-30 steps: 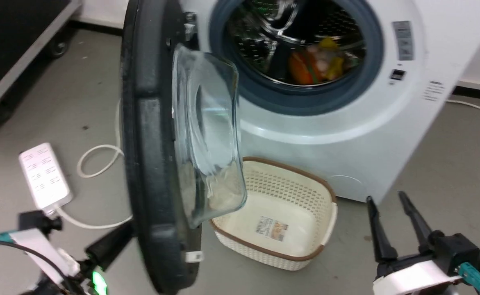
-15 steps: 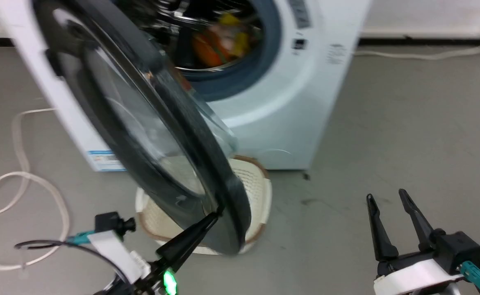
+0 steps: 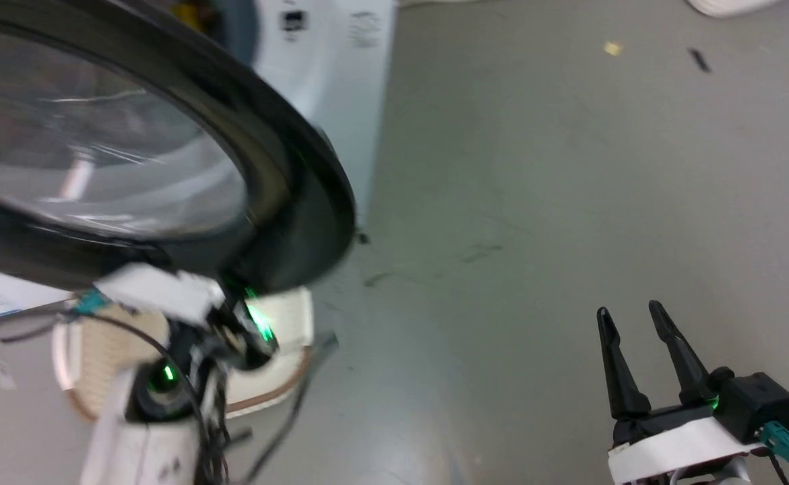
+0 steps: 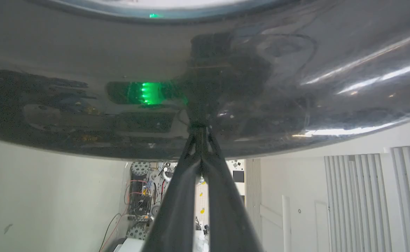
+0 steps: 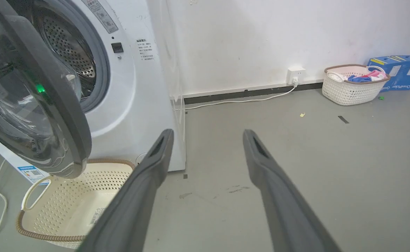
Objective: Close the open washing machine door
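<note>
The washing machine door (image 3: pixel 279 168), with its wide glossy black rim and clear glass, stands partly open at the upper left of the head view. My left gripper (image 4: pixel 199 128) is shut, and its joined tips press against the black rim (image 4: pixel 261 70). The left wrist (image 3: pixel 165 296) sits just under the door's lower edge. The white washing machine (image 5: pixel 138 87) shows its steel drum and grey gasket behind the door (image 5: pixel 50 105). My right gripper (image 3: pixel 626 311) is open and holds nothing. It hangs over bare floor well to the right, its fingers (image 5: pixel 148 168) wide apart.
A cream perforated basket (image 5: pixel 68 203) sits on the floor below the door, in front of the machine. A second basket with clothes (image 5: pixel 353 84) and blue boxes (image 5: pixel 397 68) stand by the far wall. A white cable (image 5: pixel 240 100) runs to a wall socket (image 5: pixel 296 75).
The door has swung from edge-on toward the machine, with my shut left gripper staying against its rim. The head camera has turned right. The right gripper has moved as well.
</note>
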Motion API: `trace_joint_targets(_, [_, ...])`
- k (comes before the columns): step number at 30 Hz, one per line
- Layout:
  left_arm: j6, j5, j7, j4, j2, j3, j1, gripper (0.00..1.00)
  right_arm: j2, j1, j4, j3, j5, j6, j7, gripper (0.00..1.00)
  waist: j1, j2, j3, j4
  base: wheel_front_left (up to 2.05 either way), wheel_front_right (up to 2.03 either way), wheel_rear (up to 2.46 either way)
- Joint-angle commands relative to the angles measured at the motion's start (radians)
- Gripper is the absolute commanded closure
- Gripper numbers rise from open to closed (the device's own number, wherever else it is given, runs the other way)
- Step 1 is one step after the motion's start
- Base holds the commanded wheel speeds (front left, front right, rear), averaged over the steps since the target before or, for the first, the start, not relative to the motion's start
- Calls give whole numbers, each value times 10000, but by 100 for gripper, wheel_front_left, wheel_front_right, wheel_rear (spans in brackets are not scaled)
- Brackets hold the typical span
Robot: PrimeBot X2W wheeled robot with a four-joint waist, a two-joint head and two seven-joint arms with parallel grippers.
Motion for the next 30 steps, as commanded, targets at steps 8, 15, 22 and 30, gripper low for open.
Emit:
trace_joint_targets(8, [-83, 101, -1563, 1710, 19, 829, -2579, 100, 1, -15, -138, 90, 500, 8, -46, 0, -1, -1, 1042, -1247, 0, 0, 0])
trace_joint_targets(15, [-596, 273, -1991, 2804, 109, 1104, -3003, 100, 1, -72, -150, 190, 437, 8, -46, 0, -1, -1, 725, -1153, 0, 0, 0])
trace_joint_targets(22, [-855, 982, -1998, 2358, 133, 518, -1565, 100, 1, -24, -178, 35, 87, 8, -46, 0, -1, -1, -56, 12, 0, 0, 0])
trace_joint_targets(30, [-868, 4293, -3830, -259, 1436, -867, 1294, 0, 1, 278, -204, -251, -301, 8, -46, 0, -1, -1, -1119, 1823, 0, 0, 0])
